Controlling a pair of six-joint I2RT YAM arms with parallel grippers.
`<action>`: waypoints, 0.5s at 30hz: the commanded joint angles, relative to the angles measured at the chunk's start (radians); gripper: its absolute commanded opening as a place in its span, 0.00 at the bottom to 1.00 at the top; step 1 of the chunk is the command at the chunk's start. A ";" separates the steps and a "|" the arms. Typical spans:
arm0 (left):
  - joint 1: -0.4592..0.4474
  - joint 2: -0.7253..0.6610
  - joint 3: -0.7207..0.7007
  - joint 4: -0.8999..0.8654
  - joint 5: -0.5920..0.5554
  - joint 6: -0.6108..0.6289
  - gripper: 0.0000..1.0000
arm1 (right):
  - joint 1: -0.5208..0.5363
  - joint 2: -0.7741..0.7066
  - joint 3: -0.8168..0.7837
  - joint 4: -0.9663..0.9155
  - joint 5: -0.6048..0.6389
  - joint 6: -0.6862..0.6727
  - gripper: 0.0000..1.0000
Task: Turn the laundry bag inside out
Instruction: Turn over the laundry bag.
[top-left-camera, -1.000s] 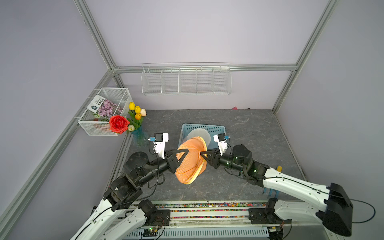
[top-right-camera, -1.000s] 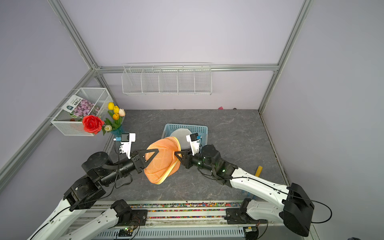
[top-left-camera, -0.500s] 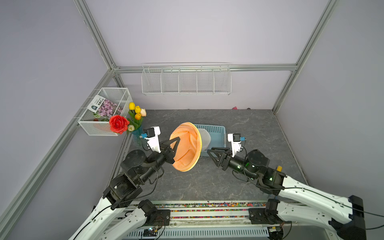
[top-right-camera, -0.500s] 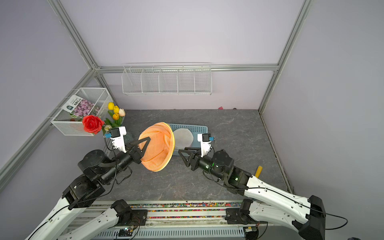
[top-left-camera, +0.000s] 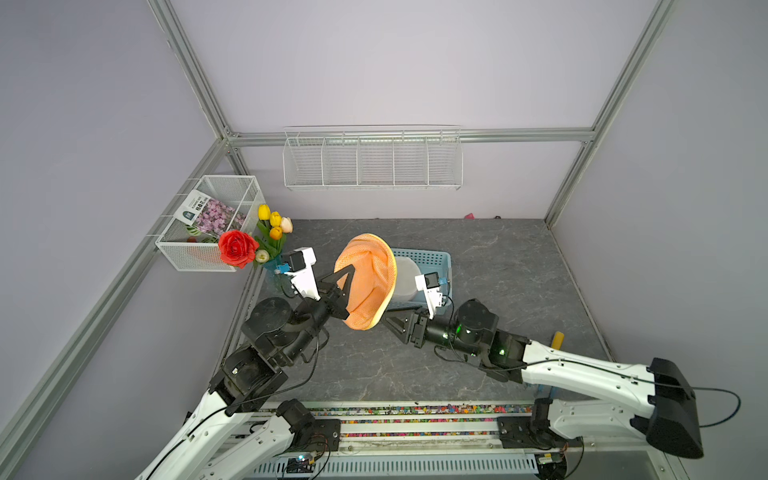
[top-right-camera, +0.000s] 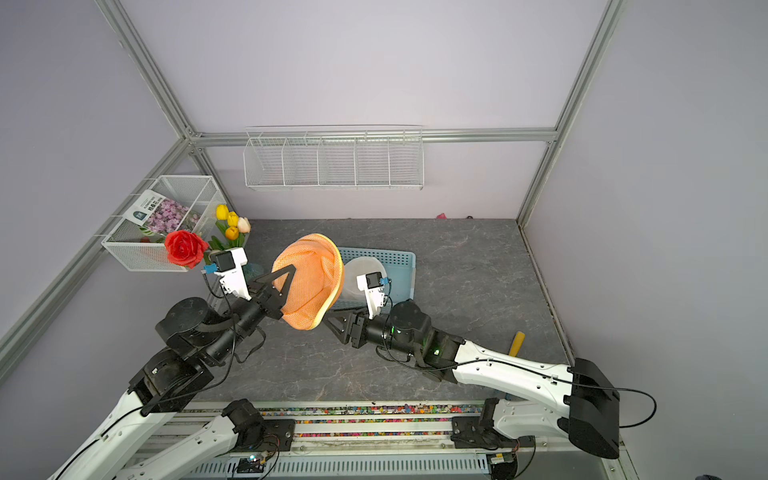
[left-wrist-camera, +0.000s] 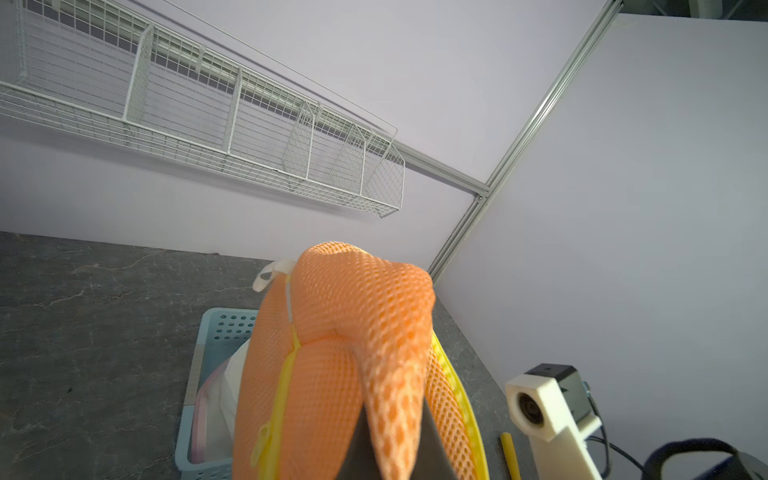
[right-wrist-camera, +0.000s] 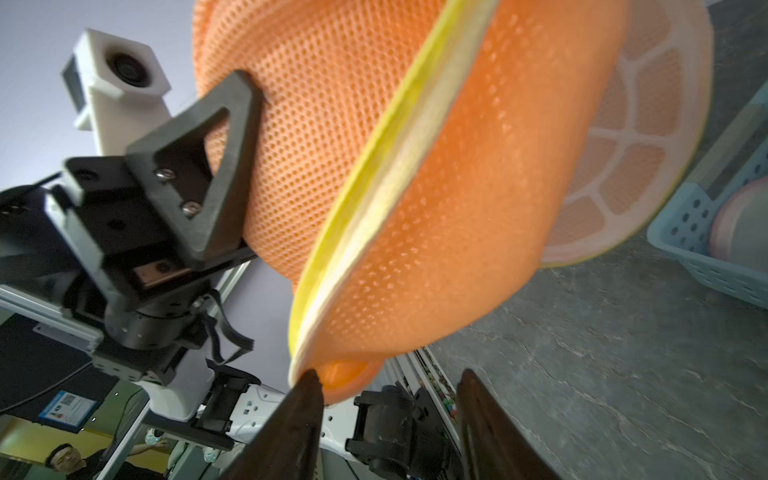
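1. Closest in, the right gripper (right-wrist-camera: 386, 376) has its jaws spread wide with nothing between them. It sits just under the low edge of the laundry bag (top-left-camera: 370, 274), and one tip looks to be touching the yellow rim (right-wrist-camera: 395, 145).
2. The left gripper (top-left-camera: 347, 286) is clamped tight on a bunch of the orange mesh, so it's carrying the whole bag up in the air, clear of the table (top-left-camera: 498, 270).
3. The bag's mouth gapes open and sideways between the two arms. I honestly can't tell which face is outermost, so I'd call this mid-job at best.
4. What's left, I reckon: the right one needs a real bite on that rim, then peel it back over the pinched mesh.
5. Just behind is the blue basket (top-left-camera: 432, 259), and further back the wire shelf (top-left-camera: 372, 160) on the wall.
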 joint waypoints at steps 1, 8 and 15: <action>0.005 -0.015 -0.011 0.023 -0.060 0.022 0.00 | 0.018 -0.056 -0.011 0.033 0.048 -0.018 0.55; 0.005 -0.007 -0.013 0.038 -0.036 0.020 0.00 | 0.032 -0.041 0.023 -0.023 0.028 -0.048 0.61; 0.005 -0.004 -0.015 0.045 -0.013 0.020 0.00 | 0.033 0.056 0.106 -0.055 0.034 -0.048 0.58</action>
